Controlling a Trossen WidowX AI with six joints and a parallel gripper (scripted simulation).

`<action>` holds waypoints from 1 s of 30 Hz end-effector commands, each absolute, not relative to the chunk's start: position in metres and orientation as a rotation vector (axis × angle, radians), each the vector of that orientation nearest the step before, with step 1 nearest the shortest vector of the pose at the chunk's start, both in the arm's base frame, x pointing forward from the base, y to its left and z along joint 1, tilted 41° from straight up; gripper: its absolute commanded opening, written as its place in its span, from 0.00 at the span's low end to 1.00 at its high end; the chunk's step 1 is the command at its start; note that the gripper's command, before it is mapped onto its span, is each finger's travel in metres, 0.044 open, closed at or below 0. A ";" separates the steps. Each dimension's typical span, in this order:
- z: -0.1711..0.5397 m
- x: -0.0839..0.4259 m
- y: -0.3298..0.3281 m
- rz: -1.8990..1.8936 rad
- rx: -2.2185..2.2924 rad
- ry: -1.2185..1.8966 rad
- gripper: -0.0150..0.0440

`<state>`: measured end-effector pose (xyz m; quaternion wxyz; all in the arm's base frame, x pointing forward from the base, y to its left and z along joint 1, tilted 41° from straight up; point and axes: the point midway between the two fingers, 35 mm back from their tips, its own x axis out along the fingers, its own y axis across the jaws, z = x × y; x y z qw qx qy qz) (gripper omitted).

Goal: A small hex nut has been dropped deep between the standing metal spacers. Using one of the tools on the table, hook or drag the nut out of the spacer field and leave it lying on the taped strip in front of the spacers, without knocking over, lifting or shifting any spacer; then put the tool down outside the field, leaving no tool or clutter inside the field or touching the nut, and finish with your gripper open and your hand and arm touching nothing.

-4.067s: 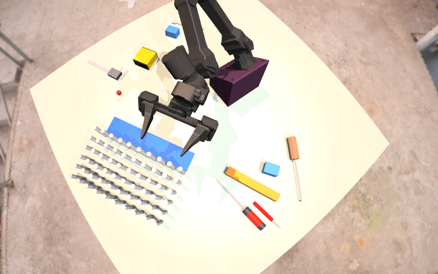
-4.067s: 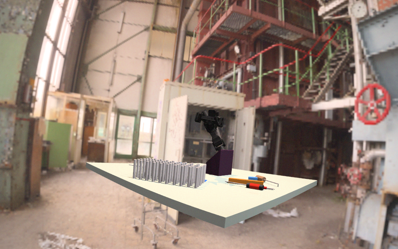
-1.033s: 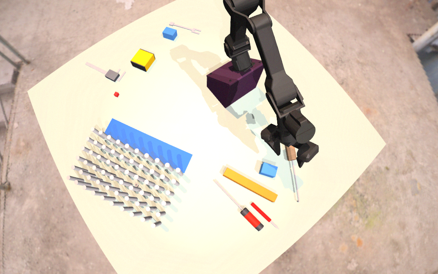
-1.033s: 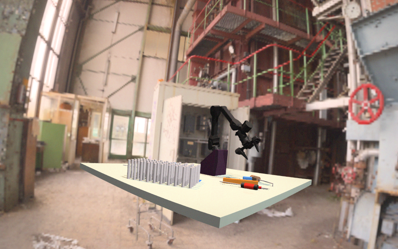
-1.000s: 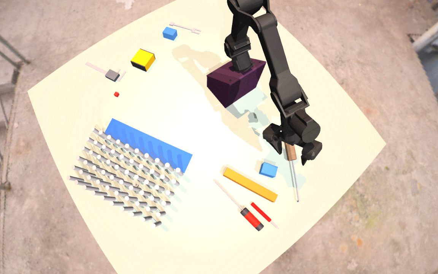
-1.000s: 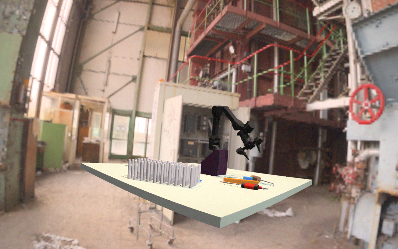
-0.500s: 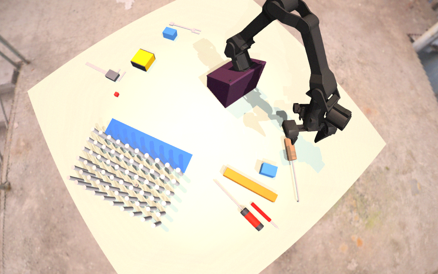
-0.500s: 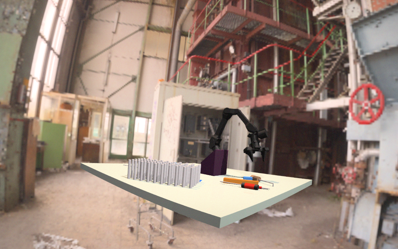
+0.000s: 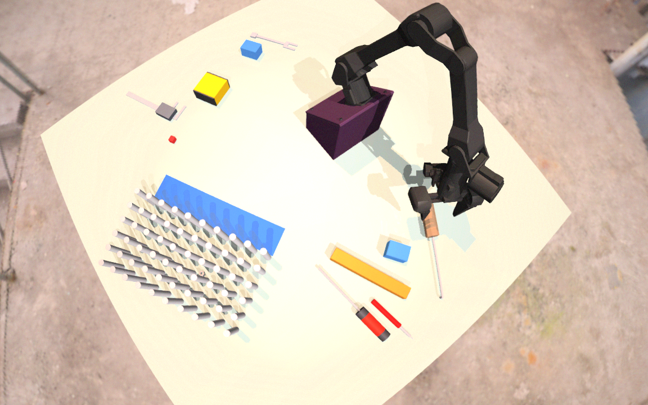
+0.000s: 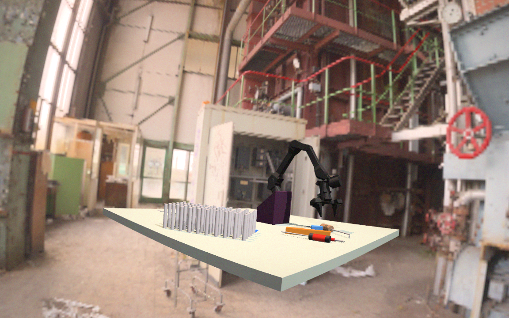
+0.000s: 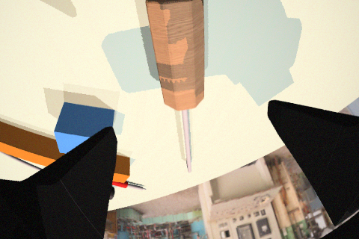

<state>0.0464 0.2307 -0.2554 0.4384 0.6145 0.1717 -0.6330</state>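
My gripper (image 9: 440,215) (image 10: 327,215) (image 11: 194,121) is open and empty, above the wooden-handled tool (image 9: 431,225) (image 10: 327,227) (image 11: 181,45). The tool lies flat, with its handle between the fingers' lines in the wrist view and its thin shaft pointing away. In the exterior view the fingertips are clear of it. The hex nut (image 9: 202,274) lies deep among the upright metal spacers (image 9: 188,216) (image 10: 224,223). The blue taped strip (image 9: 246,217) lies along one side of the field. A red-and-black-handled tool (image 9: 372,323) (image 10: 319,237) and a small red one (image 9: 386,313) lie nearby.
An orange bar (image 9: 370,273) (image 10: 307,230) and a blue block (image 9: 396,251) (image 10: 317,227) (image 11: 87,119) lie beside the wooden-handled tool. The purple base (image 9: 346,128) (image 10: 282,209) carries the arm. A yellow block (image 9: 211,88), a grey block (image 9: 166,111) and a red cube (image 9: 172,139) sit beyond the strip.
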 end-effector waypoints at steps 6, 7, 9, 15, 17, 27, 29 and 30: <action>-0.259 0.047 0.228 -1.567 1.530 0.435 1.00; -0.259 0.047 0.228 -1.567 1.530 0.435 1.00; -0.258 0.045 0.226 -1.567 1.530 0.435 1.00; -0.258 0.045 0.226 -1.567 1.530 0.435 0.73; -0.258 0.045 0.226 -1.567 1.530 0.435 0.73; -0.259 0.045 0.226 -1.567 1.530 0.435 0.73; -0.261 0.045 0.224 -1.567 1.530 0.435 0.73; -0.263 0.044 0.223 -1.567 1.530 0.435 0.73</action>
